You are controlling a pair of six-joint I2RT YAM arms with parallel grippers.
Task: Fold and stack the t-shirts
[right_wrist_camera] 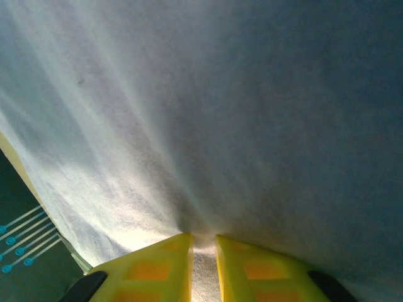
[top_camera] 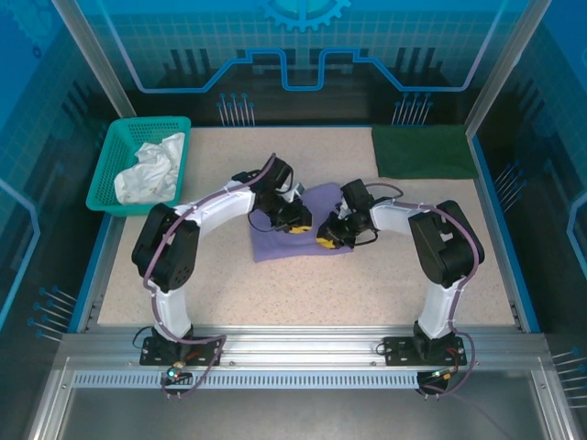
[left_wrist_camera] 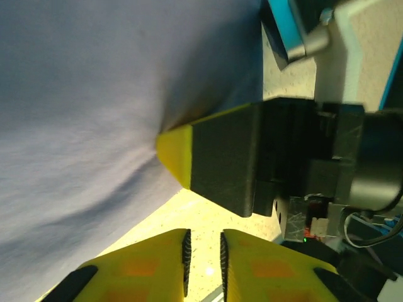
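Our left gripper [left_wrist_camera: 204,242] stands a narrow slit apart, empty, at the lavender t-shirt [top_camera: 280,247] lying mid-table. Our right gripper [right_wrist_camera: 203,242] is part open at that shirt's cloth. The dark green t-shirt [top_camera: 422,151] lies far right.

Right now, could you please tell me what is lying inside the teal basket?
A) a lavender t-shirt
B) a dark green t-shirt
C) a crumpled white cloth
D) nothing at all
C: a crumpled white cloth sits inside the teal basket. The dark green t-shirt lies at the far right corner of the table, and the lavender t-shirt lies mid-table.
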